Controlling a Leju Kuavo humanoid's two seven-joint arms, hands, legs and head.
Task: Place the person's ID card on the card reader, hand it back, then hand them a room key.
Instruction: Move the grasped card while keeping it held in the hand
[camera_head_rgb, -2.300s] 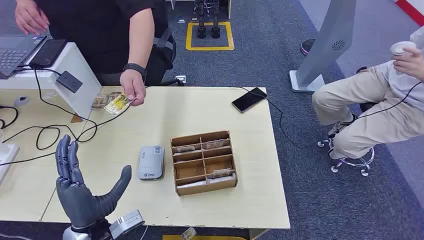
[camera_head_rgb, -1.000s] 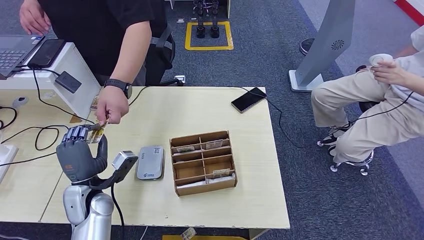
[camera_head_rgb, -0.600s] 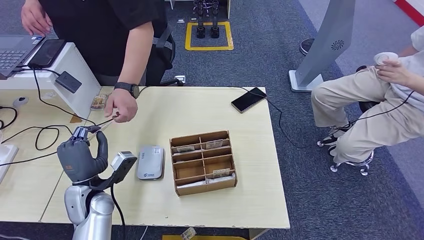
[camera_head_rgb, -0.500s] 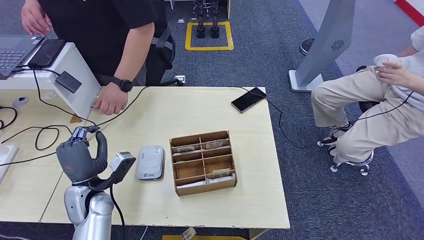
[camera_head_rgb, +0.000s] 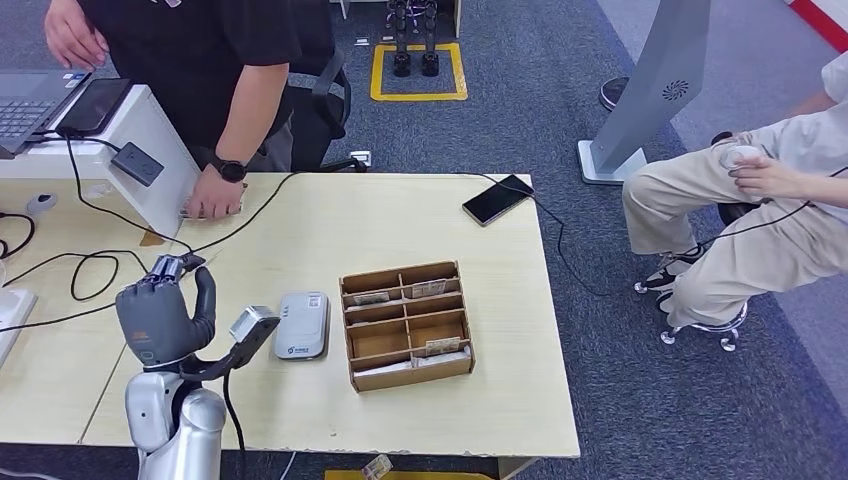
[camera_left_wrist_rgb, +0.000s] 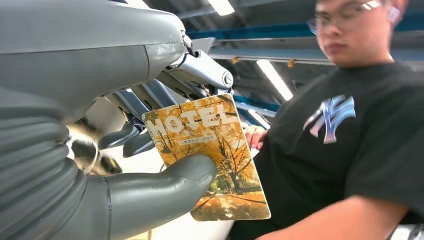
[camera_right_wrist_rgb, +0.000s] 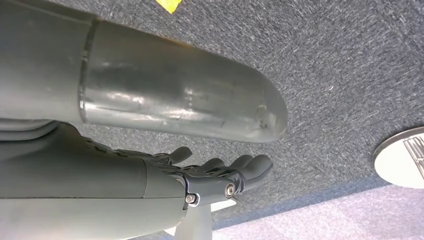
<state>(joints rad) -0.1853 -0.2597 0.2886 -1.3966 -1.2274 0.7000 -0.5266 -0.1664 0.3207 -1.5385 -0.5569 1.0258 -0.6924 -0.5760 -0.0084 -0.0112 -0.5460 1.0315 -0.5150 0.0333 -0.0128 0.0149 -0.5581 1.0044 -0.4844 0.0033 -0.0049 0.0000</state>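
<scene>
Fingers (camera_left_wrist_rgb: 150, 92) around card (camera_left_wrist_rgb: 210, 155), person (camera_head_rgb: 215, 60) opposite

1. My left hand (camera_head_rgb: 160, 318), formerly raised flat with fingers spread and holding nothing, now has its fingers curled around the card (camera_left_wrist_rgb: 207, 155). The thumb presses on the printed face.
2. The card has passed from the standing person's hand (camera_head_rgb: 213, 197) into mine.
3. The standing person's hand has withdrawn from my fingers to the far left edge of the table (camera_head_rgb: 400, 210), where it rests by the white stand (camera_head_rgb: 150, 160).
4. The seated person's hands (camera_head_rgb: 755, 175) have lowered to the lap.
</scene>
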